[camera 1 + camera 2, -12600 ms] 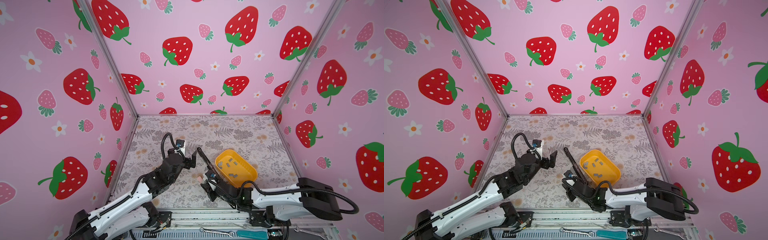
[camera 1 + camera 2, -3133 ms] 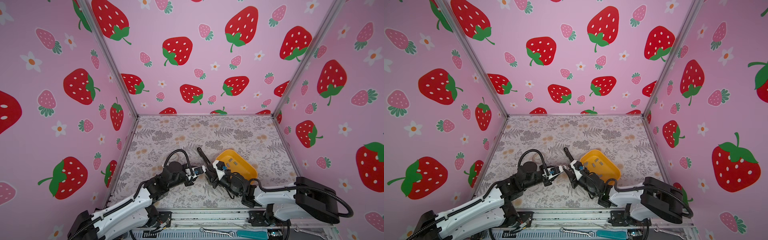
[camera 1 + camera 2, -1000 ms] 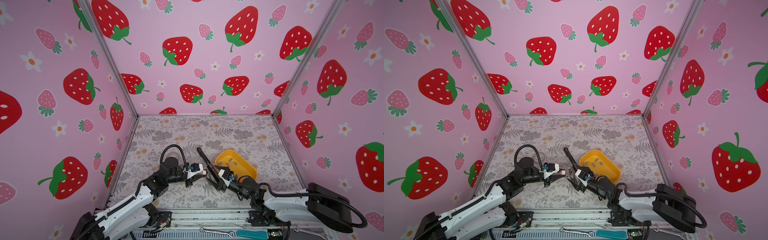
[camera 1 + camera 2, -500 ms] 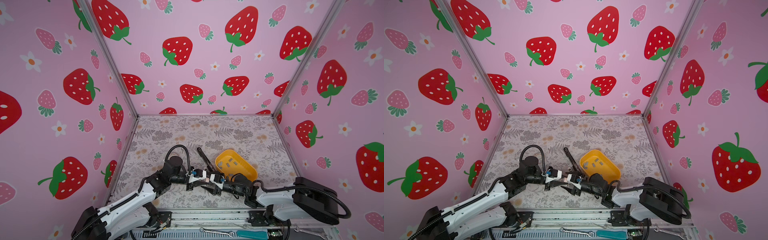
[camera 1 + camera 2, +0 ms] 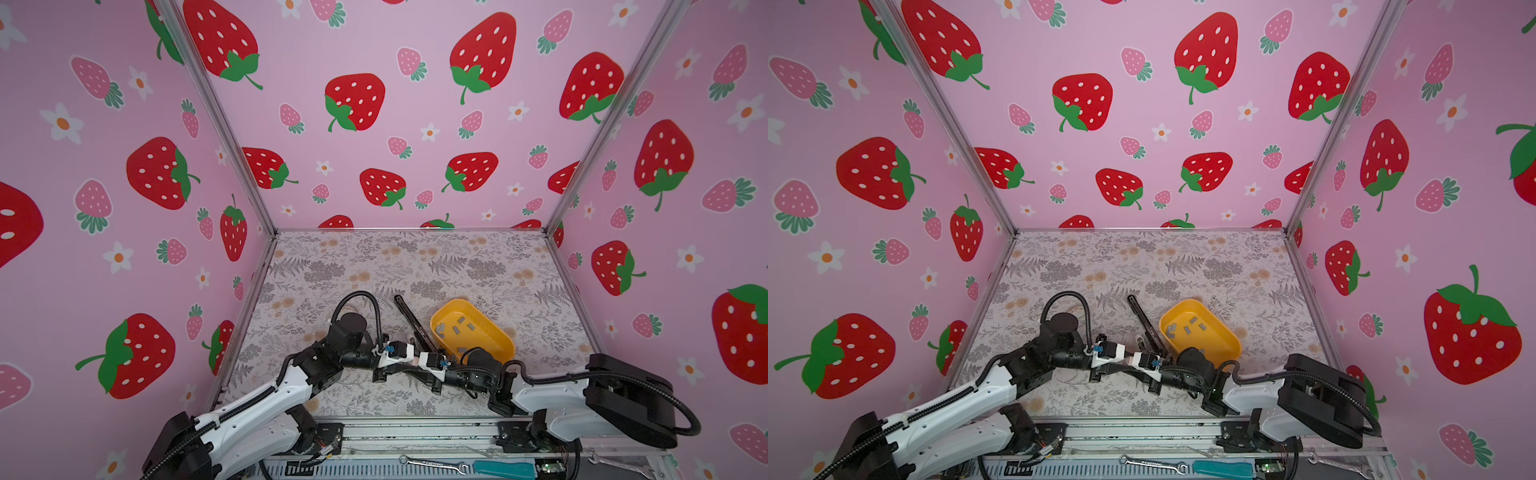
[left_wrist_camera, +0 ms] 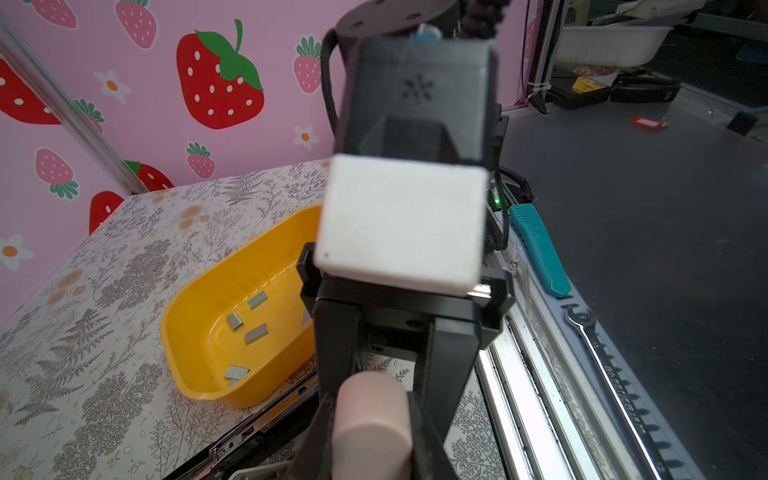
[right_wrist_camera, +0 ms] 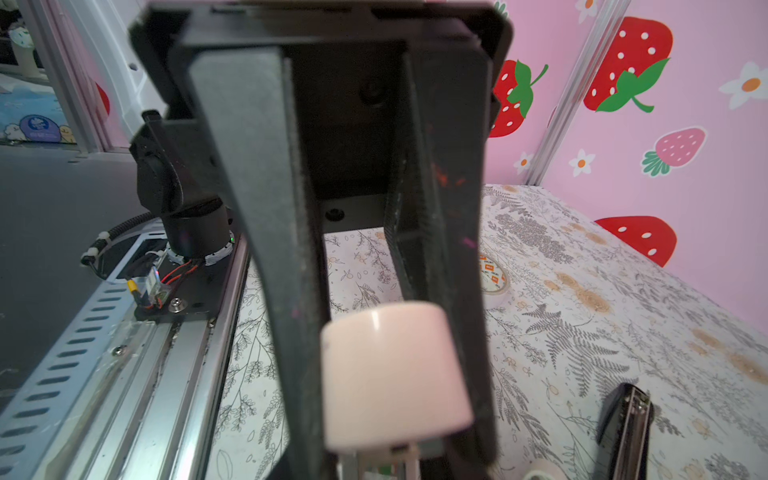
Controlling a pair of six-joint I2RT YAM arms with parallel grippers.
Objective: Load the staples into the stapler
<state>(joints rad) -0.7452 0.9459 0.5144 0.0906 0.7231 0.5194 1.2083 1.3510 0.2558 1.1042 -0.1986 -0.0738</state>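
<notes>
Down near the front edge of the floral-printed table (image 5: 374,266), the two arms met nose to nose. The left gripper (image 7: 390,415) was closed tight on a pale pink rounded piece (image 7: 395,357), holding it clear of the table with one black finger (image 7: 257,208) on each side. The right gripper (image 6: 374,449) faced it from the other end. Its fingers (image 6: 451,365) sat close on either side of the same pale pink rounded piece, but whether they pressed on it or only stood beside it could not be told. That piece was not part of the stapler.

The long black stapler (image 5: 409,318), with a bare metal channel along it, lay on the table. It sat just beside a yellow plastic tray with rounded corners (image 5: 486,338), and its near end reached to where the grippers met.

The staples (image 5: 456,331), several small flat grey metal strips, lay loose and scattered on the floor of the yellow plastic tray, apart from both grippers and from the stapler. The left wrist view showed them plainly (image 6: 256,333).

A small roll of clear tape with an orange-printed core (image 7: 492,278) lay flat on the table. On the metal rail in front of the table lay a silver wrench (image 5: 432,463) and, just beside it, a teal-handled tool (image 5: 503,468).
</notes>
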